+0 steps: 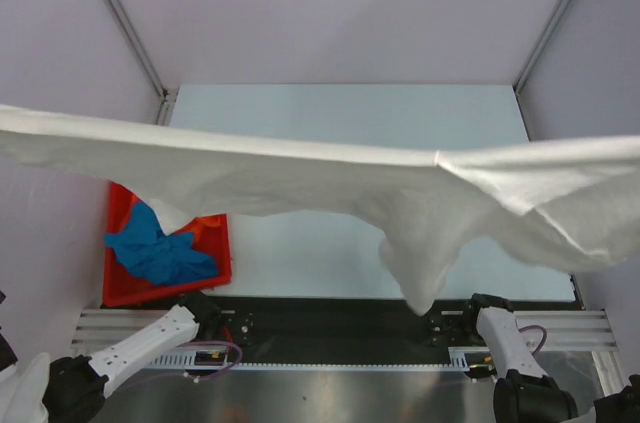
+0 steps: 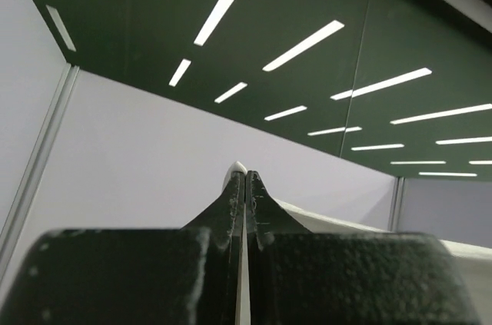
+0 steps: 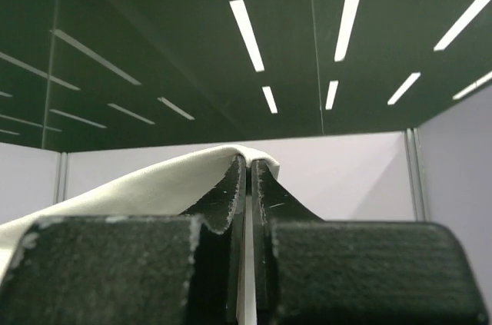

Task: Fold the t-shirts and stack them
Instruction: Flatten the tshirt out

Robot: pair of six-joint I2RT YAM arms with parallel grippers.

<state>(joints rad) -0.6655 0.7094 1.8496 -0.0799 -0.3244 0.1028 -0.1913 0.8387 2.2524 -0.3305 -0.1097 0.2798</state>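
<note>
A white t-shirt (image 1: pixel 300 178) hangs stretched wide across the top view, high above the table, sagging to a point at centre right. In the left wrist view my left gripper (image 2: pixel 246 175) is shut on a thin edge of this white cloth (image 2: pixel 237 164), with more of it trailing to the right. My right gripper (image 3: pixel 250 160) is likewise shut on the white t-shirt (image 3: pixel 138 183), which drapes over its fingertips and away to the left. Both wrist views point up at the ceiling. Neither gripper shows in the top view. A bright blue t-shirt (image 1: pixel 155 248) lies crumpled in the bin.
A red plastic bin (image 1: pixel 130 293) sits at the table's left, partly hidden by the white cloth. The pale table top (image 1: pixel 330 113) runs behind and below the shirt. The lower links of the left arm (image 1: pixel 140 343) and right arm (image 1: pixel 500 333) stand at the near edge.
</note>
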